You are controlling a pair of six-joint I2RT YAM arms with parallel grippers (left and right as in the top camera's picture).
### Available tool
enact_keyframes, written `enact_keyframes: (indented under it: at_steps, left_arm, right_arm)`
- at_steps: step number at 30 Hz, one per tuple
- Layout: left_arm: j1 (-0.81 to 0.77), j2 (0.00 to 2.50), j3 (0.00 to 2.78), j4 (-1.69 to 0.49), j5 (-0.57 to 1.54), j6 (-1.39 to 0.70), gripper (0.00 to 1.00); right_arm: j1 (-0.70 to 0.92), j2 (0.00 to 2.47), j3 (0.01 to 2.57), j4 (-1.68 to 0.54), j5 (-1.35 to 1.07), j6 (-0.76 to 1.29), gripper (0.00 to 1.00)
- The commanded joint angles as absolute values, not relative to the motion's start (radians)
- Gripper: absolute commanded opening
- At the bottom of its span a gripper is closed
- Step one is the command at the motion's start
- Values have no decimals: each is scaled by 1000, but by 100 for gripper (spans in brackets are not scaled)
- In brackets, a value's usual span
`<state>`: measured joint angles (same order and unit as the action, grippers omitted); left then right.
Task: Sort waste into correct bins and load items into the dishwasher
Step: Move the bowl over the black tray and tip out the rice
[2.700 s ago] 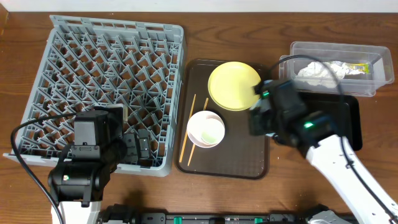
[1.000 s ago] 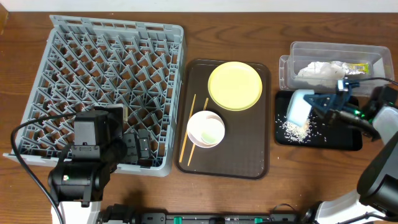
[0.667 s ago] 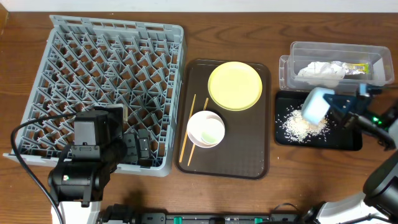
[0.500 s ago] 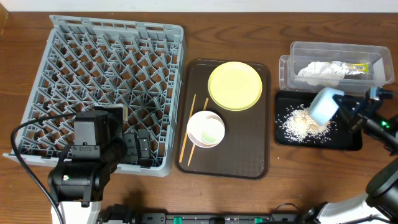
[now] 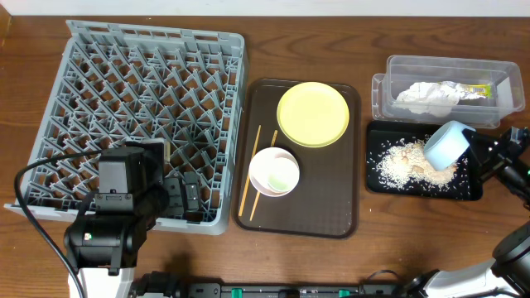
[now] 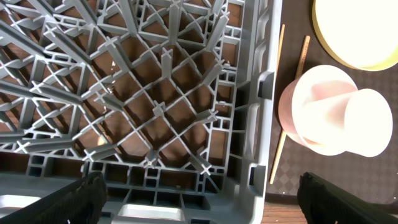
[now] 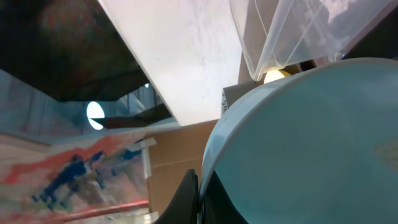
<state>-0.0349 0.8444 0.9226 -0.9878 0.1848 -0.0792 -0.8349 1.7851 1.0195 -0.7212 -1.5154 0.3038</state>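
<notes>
My right gripper (image 5: 474, 151) is shut on the rim of the light-blue bowl (image 5: 445, 145), held tipped on its side over the black tray (image 5: 374, 180); the bowl fills the lower right of the right wrist view (image 7: 311, 143). Rice grains (image 5: 397, 163) lie piled in the tray under the bowl. The clear tub (image 5: 383, 89) holds the white napkin (image 5: 426, 93) and the green-yellow wrapper (image 5: 479, 91). The yellow plate (image 5: 312, 113), white bowl (image 5: 274, 171) and chopsticks (image 5: 247, 184) lie on the brown tray. My left gripper (image 6: 199, 193) is open over the grey dish rack's (image 5: 141, 108) front right corner.
The brown serving tray (image 5: 331, 215) lies between the rack and the bins. The white bowl (image 6: 329, 118) and chopsticks (image 6: 283, 149) show at the right of the left wrist view, beside the rack's edge (image 6: 264, 93).
My right gripper carried the light-blue bowl from the brown tray to the black tray, tipped it and swept right. Rice has spilled into the black tray. The left arm has not moved.
</notes>
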Motion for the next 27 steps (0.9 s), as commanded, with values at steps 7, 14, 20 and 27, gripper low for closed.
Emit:
enact_keyframes:
  at_steps: [7,14,20,27]
  left_arm:
    - [-37,842,940,-991,191,-88,98]
    - [-37,842,940,-990,191,-88,98]
    - [-37,842,940,-990,191,-88,98]
    - [-37,842,940,-990,191,-88,98]
  right_arm:
    - [-826,1794,1033,-722,-1559,362,1]
    - [-764,1794,1033,-723,-1560,297,1]
    - [-583,1773,1035,-719,-1547,117,1]
    - [-337,1697,1086,-590,-1372,147,1]
